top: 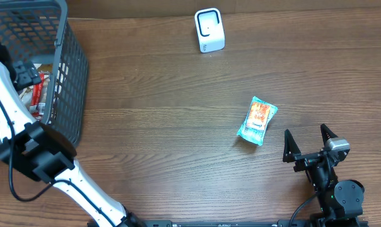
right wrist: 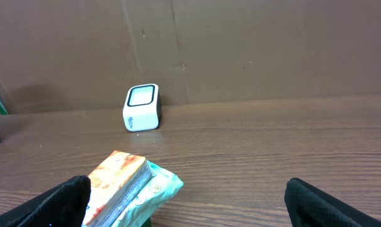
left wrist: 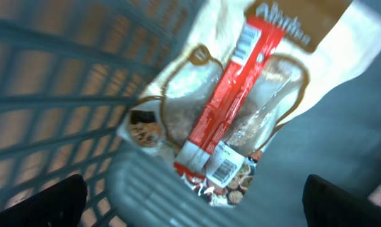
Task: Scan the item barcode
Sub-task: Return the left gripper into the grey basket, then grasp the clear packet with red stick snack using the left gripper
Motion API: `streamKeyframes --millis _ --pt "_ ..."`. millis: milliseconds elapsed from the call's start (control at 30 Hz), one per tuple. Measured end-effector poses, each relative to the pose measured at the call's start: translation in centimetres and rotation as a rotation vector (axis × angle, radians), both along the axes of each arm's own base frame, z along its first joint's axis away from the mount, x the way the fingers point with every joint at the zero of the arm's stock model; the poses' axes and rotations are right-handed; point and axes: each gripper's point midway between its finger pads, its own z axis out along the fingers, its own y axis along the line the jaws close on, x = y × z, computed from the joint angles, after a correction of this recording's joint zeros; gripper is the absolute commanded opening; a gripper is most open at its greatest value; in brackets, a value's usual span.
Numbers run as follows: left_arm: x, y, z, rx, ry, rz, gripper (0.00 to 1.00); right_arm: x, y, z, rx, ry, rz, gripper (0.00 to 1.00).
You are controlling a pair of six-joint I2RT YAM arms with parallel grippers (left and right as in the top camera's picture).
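While the left arm reaches into the grey plastic mesh basket point(top: 70, 69) at the far-left corner of the dark wood-grain table point(top: 165, 126), overhead puts the left gripper point(top: 26, 75) above the packets inside; can't read its fingers from this angle. Right gripper point(top: 308, 141) sits near-right, fingers spread, empty. Teal-edged plastic snack packet with orange print point(top: 258, 120) lies flat on the table just ahead of it, not touching. Small white box scanner with dark-rimmed window point(top: 209, 30) stands at the far edge, well apart from the packet.

Left wrist: left gripper point(left wrist: 203, 211) wide open, black fingertips point(left wrist: 58, 202) in both bottom corners, nothing between. Below them, a clear-and-brown packet with a red band point(left wrist: 231, 107) rests on the basket floor against the mesh, white barcode label point(left wrist: 224, 169) facing up.

Right wrist: right gripper point(right wrist: 200, 208) open and empty. Snack packet point(right wrist: 134, 186) lies close to the left-hand fingertip point(right wrist: 52, 205). Scanner point(right wrist: 142, 107) stands upright beyond, near a brown cardboard wall point(right wrist: 272, 44).
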Motion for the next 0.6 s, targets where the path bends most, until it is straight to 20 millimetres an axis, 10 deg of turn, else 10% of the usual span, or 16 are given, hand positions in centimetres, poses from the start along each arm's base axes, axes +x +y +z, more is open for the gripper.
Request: streamKeyframes --millis 600 --pt "2.7 0.4 -11.4 -0.104 0.128 -0.208 1.00 0.0 0.0 0.0 0.000 0.000 0.000 1.00"
